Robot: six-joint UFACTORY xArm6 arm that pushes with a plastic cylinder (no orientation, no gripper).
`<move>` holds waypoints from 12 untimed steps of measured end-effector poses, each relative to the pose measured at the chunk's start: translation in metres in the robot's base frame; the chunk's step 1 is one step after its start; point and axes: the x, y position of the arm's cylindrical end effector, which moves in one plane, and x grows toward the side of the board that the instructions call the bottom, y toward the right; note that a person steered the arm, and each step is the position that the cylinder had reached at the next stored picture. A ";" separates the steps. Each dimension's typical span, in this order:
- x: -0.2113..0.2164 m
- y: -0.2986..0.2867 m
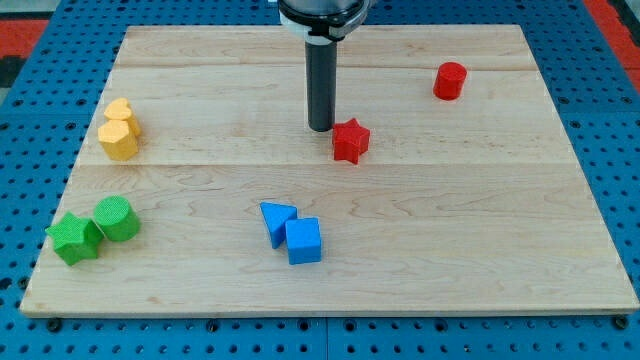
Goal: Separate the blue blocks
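My tip [321, 129] rests just left of the red star [350, 140], well above the blue triangle [276, 220] and blue cube [304, 241], which seem to touch near the bench's [480, 240] bottom edge.

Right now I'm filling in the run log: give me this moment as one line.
tip: beside red star, on its left | blue triangle, blue cube: touching, unseparated | tip above them in view, apart
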 end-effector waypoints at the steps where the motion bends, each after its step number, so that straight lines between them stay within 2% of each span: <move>1: -0.001 -0.005; 4: -0.001 -0.021; 5: 0.051 -0.032; 7: 0.158 -0.018; 8: 0.158 0.061; 9: 0.196 0.085; 10: 0.235 0.076; 12: 0.235 0.056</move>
